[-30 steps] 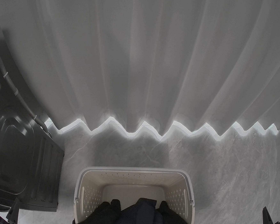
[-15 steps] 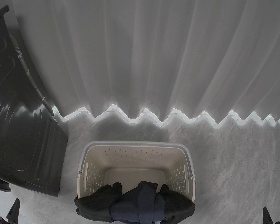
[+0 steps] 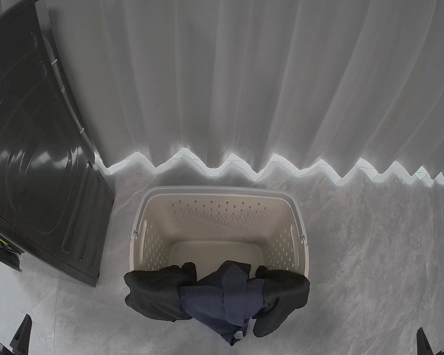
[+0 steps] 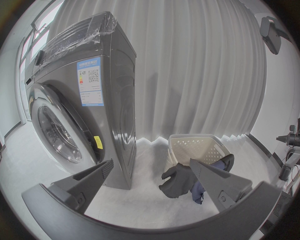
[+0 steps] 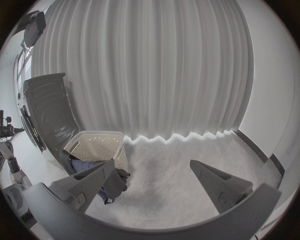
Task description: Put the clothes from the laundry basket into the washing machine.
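The whole robot has shifted, bringing the whole laundry basket and the clothes into sight; nothing is lifted yet. The clothes drape over the basket's near rim, long axis along it, ends hanging outward. The washing machine stands just left of the basket. The left hand and right hand gape wide, empty, well short of the basket.
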Available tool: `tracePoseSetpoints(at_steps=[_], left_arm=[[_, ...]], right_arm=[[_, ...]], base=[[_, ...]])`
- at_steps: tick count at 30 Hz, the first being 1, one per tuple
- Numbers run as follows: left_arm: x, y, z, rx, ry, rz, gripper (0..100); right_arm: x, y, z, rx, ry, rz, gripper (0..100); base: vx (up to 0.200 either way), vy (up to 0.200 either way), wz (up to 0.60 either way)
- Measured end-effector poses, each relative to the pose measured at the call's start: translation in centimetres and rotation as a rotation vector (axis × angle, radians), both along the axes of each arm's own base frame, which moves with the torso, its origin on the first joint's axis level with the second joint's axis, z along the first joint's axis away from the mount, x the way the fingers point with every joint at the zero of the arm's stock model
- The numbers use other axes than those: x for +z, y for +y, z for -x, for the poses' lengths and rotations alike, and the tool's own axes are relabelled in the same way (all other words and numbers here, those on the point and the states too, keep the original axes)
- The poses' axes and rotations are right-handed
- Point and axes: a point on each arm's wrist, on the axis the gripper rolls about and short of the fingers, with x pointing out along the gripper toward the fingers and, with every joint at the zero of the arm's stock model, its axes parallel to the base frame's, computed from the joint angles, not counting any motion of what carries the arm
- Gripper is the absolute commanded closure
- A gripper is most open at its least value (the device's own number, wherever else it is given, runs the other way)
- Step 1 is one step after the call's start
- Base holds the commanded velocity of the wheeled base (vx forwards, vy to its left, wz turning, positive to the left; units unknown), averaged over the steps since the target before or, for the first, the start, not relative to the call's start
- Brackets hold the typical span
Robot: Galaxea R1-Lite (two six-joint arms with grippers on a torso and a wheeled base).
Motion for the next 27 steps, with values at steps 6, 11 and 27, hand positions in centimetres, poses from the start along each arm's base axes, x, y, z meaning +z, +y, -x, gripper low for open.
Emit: tracePoseSetpoints(at_steps=[6,11,27], left_arm=[[0.0,0.0,0.0,0.0,0.0,0.0,0],[0.0,0.0,0.0,0.001,0.0,0.0,0],[-0.01,0.0,0.0,0.0,0.0,0.0,0]], right_arm=[[0.0,0.0,0.0,0.001,0.0,0.0,0],[0.0,0.0,0.0,0.001,0.0,0.0,0],[0.0,0.0,0.0,0.0,0.0,0.0,0]], base=[[0.0,0.0,0.0],[0.0,0.2,0.0],[0.0,0.188,0.0]])
